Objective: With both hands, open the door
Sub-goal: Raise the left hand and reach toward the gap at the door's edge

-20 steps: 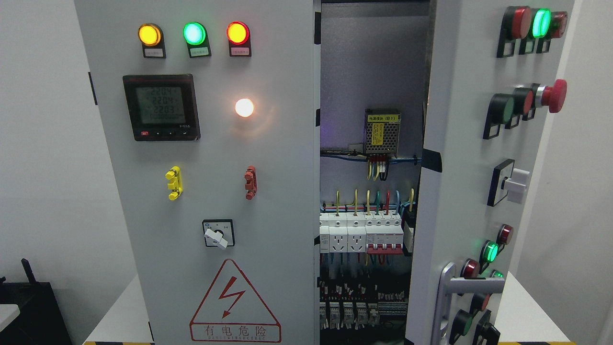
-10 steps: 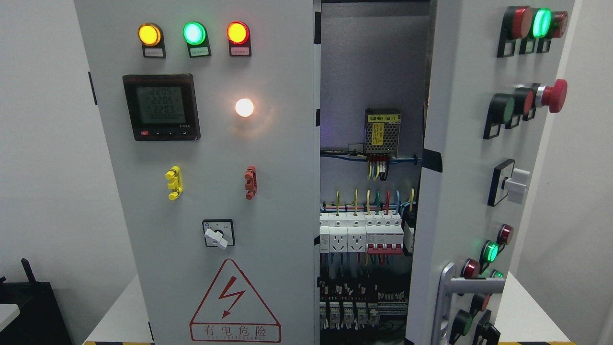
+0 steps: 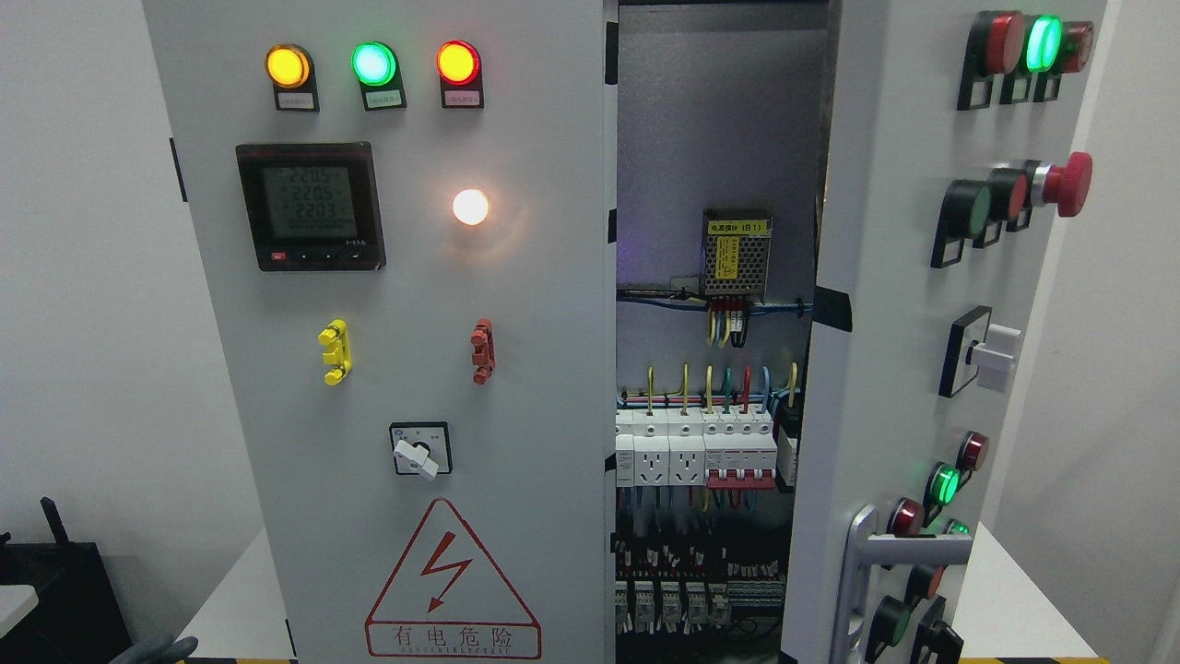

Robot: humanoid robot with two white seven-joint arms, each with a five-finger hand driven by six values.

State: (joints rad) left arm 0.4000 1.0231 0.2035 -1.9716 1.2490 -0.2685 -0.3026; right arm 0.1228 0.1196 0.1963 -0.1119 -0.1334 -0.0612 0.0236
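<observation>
Seems partway through the task, judging from how the electrical cabinet [image 3: 590,138] stands. Finds the right door [image 3: 885,323] already swung outward at an angle, with its silver handle [image 3: 908,549] low on the panel and free of any grasp. Through the gap, shows the inside: a row of white circuit breakers [image 3: 701,452] with coloured wires above, and a small power supply unit [image 3: 736,251] higher on the back wall. Finds the left door [image 3: 415,369] shut and flat, carrying the lit indicator lamps [image 3: 373,65], the digital meter [image 3: 309,206] and the red warning triangle [image 3: 452,581]. Shows only a grey sliver of the left hand [image 3: 152,650] at the bottom edge, low and left, well apart from both doors and touching nothing visible. Cannot tell from so small a part whether released or clenched. Shows nothing of the right hand. Leaves, probably, the wider opening of the right door, and perhaps the left door too, if the task means both. Calls for reaching the handle or the free edge of the door first.
</observation>
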